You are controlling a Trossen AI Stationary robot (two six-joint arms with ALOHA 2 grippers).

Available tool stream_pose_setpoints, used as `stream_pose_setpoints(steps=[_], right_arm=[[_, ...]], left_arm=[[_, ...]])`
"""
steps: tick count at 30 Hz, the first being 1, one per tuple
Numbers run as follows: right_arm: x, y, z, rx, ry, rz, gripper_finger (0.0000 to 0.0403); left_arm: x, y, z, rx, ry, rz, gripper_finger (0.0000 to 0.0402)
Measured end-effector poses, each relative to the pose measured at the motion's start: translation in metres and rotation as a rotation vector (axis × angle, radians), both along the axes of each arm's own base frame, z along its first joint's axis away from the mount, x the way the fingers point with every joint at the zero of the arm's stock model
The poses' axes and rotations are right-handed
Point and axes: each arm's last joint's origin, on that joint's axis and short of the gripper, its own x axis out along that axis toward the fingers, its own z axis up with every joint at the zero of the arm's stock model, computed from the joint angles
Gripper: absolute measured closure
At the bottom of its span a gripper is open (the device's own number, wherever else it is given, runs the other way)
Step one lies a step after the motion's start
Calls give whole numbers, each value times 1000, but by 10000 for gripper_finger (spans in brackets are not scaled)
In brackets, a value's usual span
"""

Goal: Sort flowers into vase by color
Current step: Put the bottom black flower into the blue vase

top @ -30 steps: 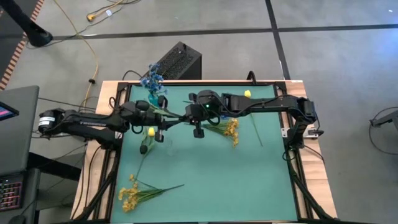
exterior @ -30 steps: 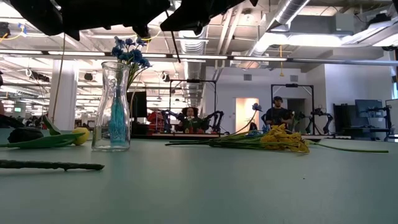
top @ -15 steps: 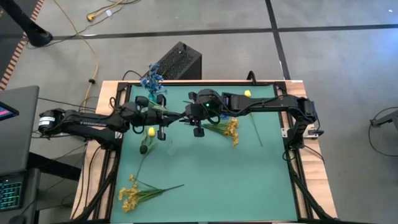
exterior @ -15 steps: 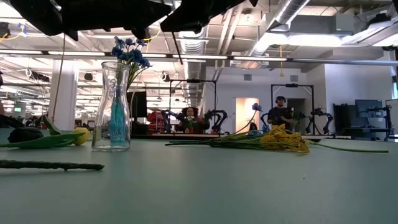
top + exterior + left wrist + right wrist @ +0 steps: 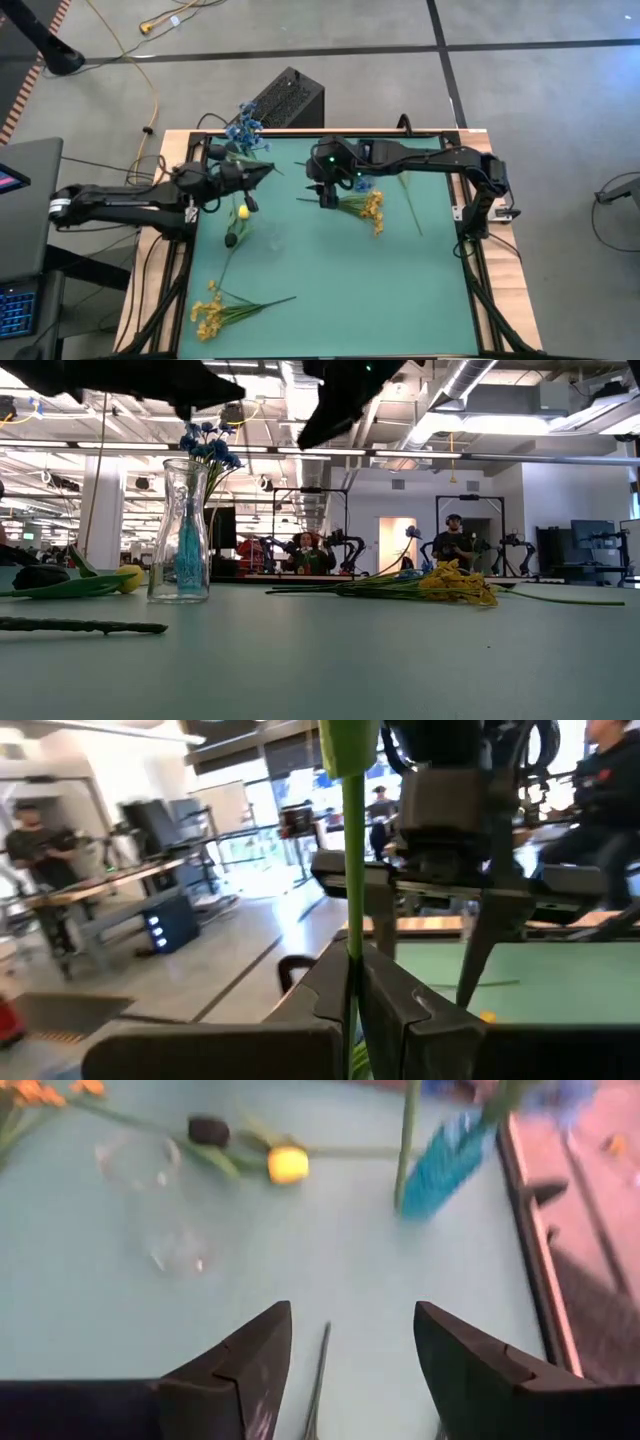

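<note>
Green-topped counter (image 5: 330, 280) with scattered flowers

A glass vase (image 5: 186, 530), a yellow bud stem (image 5: 240, 213), and two yellow blossom sprays (image 5: 372, 208) (image 5: 209, 310) rest on it.

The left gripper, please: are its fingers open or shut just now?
Shut. In the left wrist view the left gripper has its fingers pressed together on a green stem.

Overhead view straight down, low view level across the table (image 5: 400, 290); both sharing the glass vase (image 5: 187, 530).
</note>
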Motion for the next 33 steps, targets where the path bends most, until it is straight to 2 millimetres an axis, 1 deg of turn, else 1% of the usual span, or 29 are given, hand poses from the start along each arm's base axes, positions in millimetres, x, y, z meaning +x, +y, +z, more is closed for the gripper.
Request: stream_pose_setpoints(steps=[3, 7, 10, 14, 20, 25, 33], right_arm=[[-3, -8, -2, 32, 23, -39, 174], [-5, -13, -9, 58, 39, -43, 180], [-6, -12, -18, 61, 56, -37, 184], [-8, -14, -34, 71, 84, -41, 188], [-12, -19, -65, 92, 90, -62, 195], [-16, -22, -87, 101, 85, -75, 201], [-17, -24, -95, 92, 56, -77, 207]], left_arm=[[-16, -3, 3, -18, 16, 1, 401], [-36, -6, 2, -43, 69, 15, 401], [-50, -7, 4, -68, 48, 64, 401], [-63, -8, 6, -83, 22, 134, 401], [-68, -3, -2, -104, 56, 359, 401], [-67, 1, -11, -70, 10, 501, 401], [-66, 9, -34, -44, -103, 570, 401]])
